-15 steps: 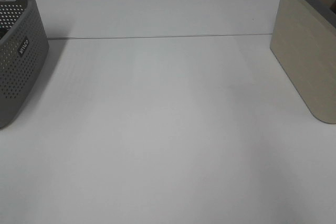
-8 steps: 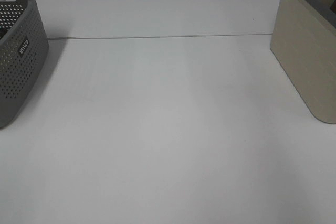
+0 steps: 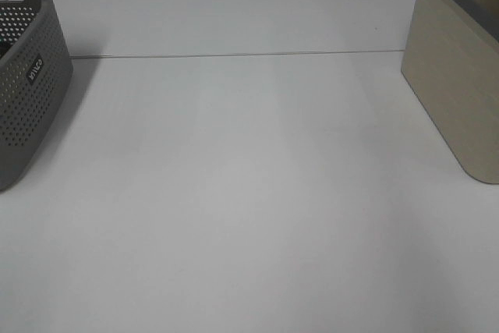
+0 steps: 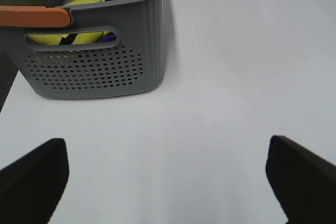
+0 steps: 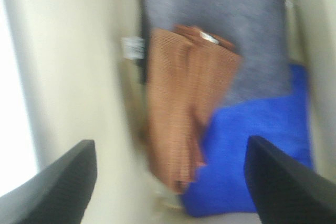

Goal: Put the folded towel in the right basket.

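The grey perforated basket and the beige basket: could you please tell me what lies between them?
Nothing: in the exterior high view, only bare white table separates the grey perforated basket from the beige basket.

Left gripper (image 4: 168,182), seen from its own wrist camera at the left of the scene: two dark fingertips (image 4: 34,179) show only as blunt ends. The jaws stand wide apart and grip nothing. The gripper hangs above the white tabletop (image 4: 210,77), tilted down and towards the far side, without touching it.

Right gripper (image 5: 170,182), seen from its wrist camera at the right of the scene: the same two dark ends, in a blurred picture. Its jaws also stand wide apart and clasp nothing, and the gripper points steeply downward.
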Controlling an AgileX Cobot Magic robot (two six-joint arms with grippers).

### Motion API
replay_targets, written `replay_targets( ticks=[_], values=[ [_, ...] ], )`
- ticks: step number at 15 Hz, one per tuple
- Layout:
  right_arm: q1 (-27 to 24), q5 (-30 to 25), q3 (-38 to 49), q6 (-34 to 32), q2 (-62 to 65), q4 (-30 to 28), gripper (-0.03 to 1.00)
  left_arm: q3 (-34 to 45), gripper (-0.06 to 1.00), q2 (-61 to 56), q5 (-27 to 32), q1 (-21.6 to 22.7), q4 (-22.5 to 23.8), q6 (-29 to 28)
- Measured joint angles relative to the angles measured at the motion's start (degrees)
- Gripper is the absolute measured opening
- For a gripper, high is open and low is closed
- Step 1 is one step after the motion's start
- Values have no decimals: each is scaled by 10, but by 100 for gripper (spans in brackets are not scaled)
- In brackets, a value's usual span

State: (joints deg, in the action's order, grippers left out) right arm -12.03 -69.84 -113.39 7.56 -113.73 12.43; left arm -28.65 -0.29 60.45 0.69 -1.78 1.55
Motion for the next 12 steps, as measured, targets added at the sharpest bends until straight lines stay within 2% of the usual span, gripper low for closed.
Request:
replay_targets(
  ticks=[3, 8, 12],
  values=[
    [15, 0, -1, 1, 50, 40, 73, 0, 97, 0, 0, 0, 0, 0],
    [110, 0, 31, 1, 133, 9, 73, 0, 97, 0, 0, 0, 0, 0],
    [127, 1, 184, -2, 249, -21, 73, 0, 97, 0, 0, 0, 0, 0]
  ],
)
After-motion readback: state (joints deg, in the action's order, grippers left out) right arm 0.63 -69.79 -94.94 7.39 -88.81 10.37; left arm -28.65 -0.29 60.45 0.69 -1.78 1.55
